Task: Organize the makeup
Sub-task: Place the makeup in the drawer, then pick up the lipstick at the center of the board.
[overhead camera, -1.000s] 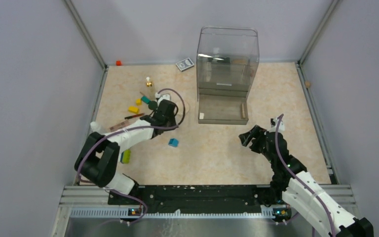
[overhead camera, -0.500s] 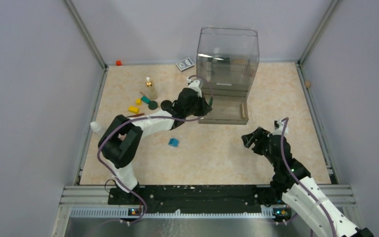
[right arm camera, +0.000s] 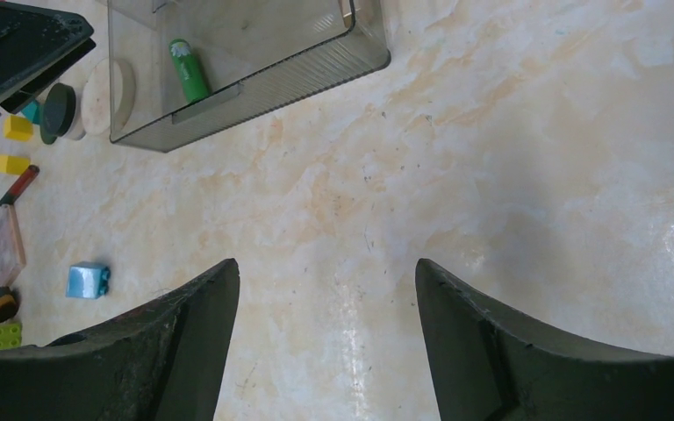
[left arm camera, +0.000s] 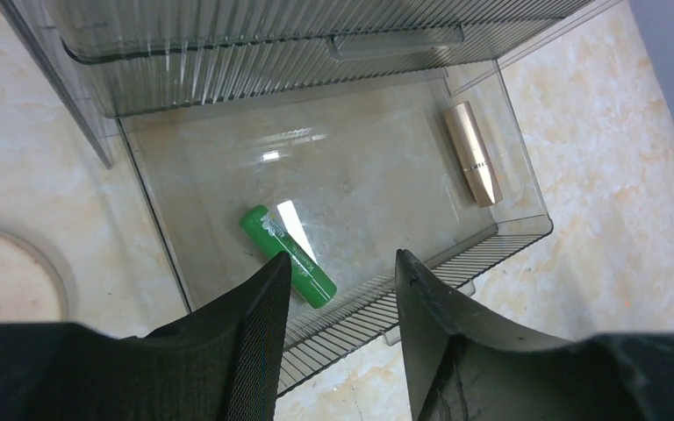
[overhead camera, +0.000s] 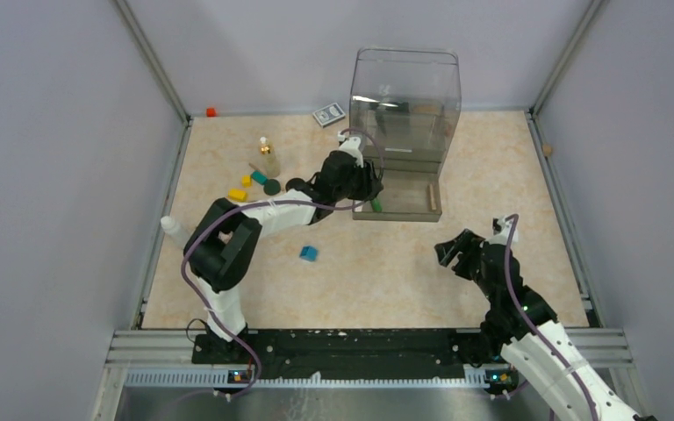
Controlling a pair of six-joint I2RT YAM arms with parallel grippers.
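Left gripper (left arm camera: 340,260) (jaws apart) above green tube (left arm camera: 288,256), seemingly loose in drawer (left arm camera: 502,239)

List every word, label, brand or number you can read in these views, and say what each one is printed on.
No text here is legible.
On the green tube lying in the clear drawer: white print along its side, too blurred to read.
On the grey patterned card box by the back wall: markings too small to read.
On the gold lipstick tube: no print visible.
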